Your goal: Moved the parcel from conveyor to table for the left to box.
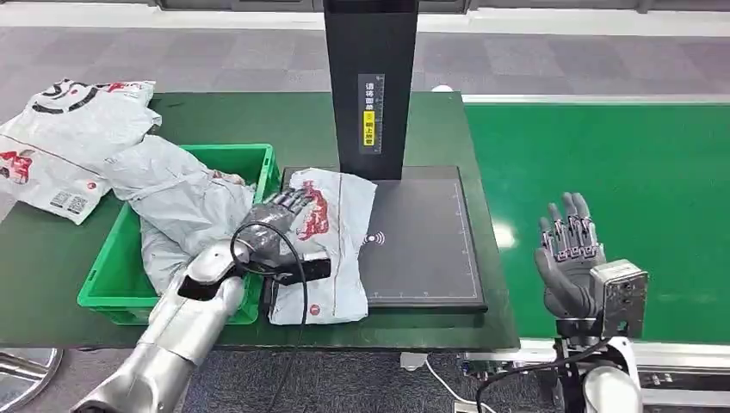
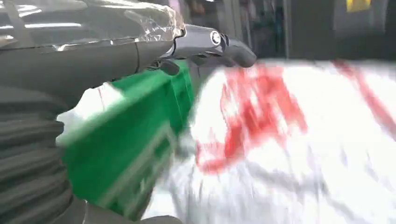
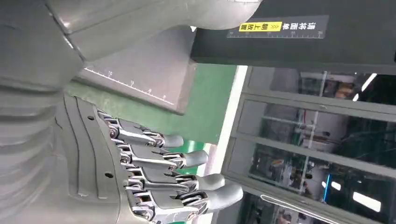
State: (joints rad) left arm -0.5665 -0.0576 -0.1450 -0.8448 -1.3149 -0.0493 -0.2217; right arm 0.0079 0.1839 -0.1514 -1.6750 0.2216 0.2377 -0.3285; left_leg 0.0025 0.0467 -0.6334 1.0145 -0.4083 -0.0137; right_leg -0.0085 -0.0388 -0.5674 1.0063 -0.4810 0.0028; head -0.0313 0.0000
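Parcel [image 1: 331,249] lies centre frame, overlapping scanner pad [image 1: 422,241] left edge, beside green bin [image 1: 112,284]. Left hand [image 1: 275,228] moves open above it, not gripping. Right hand [image 1: 568,258] released over conveyor [image 1: 620,163]. Advice: secure firm hold, lift clear of bin rim.

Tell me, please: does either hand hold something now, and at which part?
The left hand is above the parcel at its edge nearest the green bin; it does not grip. The right hand holds nothing, fingers apart.
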